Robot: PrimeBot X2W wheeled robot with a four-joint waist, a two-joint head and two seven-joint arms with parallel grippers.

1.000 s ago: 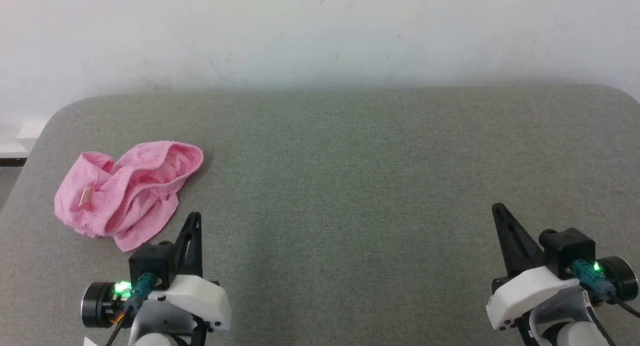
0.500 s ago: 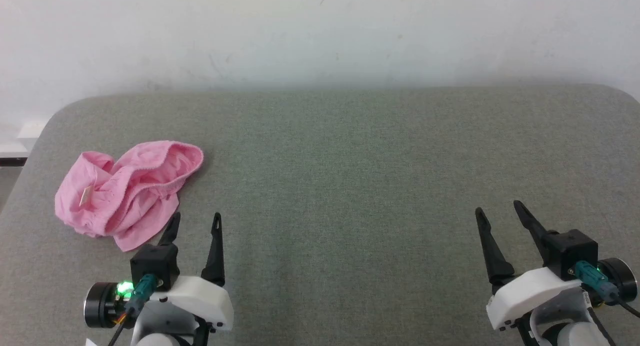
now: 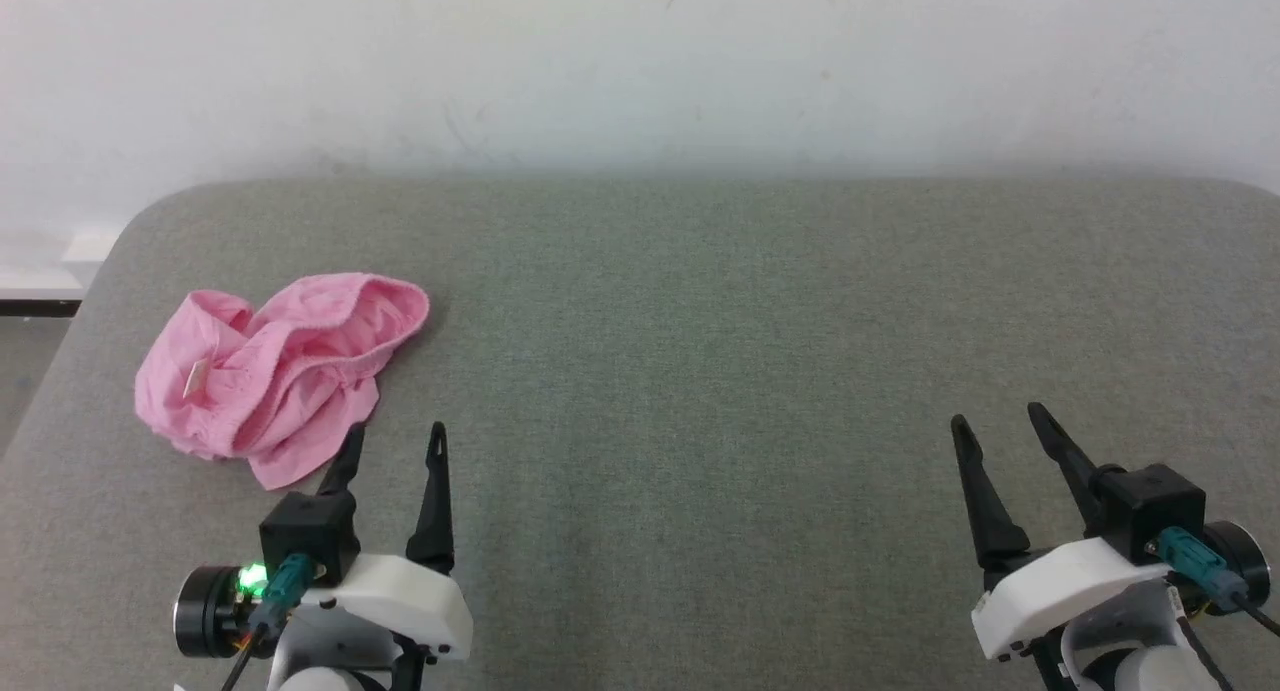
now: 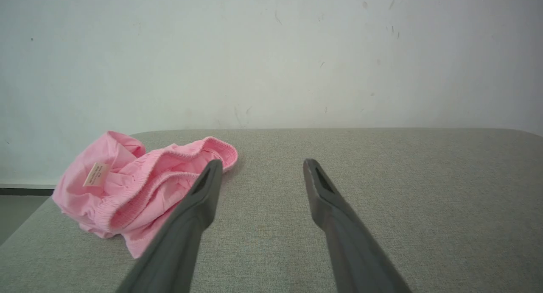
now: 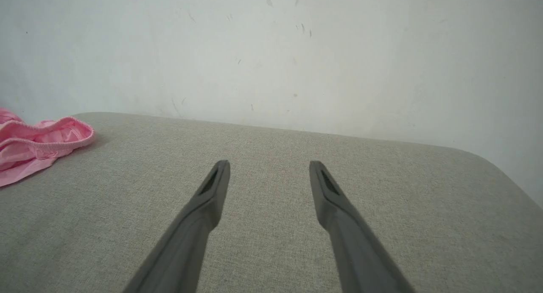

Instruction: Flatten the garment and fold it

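Observation:
The pink shorts lie crumpled at the left of the grey table, elastic waistband bunched up and a small white label showing on the left side. My left gripper stands open just in front of the heap's near right corner, holding nothing. In the left wrist view the shorts sit ahead and left of my open left gripper, partly behind one finger. My right gripper is open and empty far to the right. The right wrist view shows the shorts at its left edge, well away from the gripper.
A pale wall rises right behind the table's rounded far edge. The table's left edge runs close to the shorts, with floor beyond it. Bare grey surface stretches between the two grippers.
Both grippers went from shut to open a second ago. Since half a second ago the whole picture has shifted a little right and up, a camera move; the shorts lie as before.

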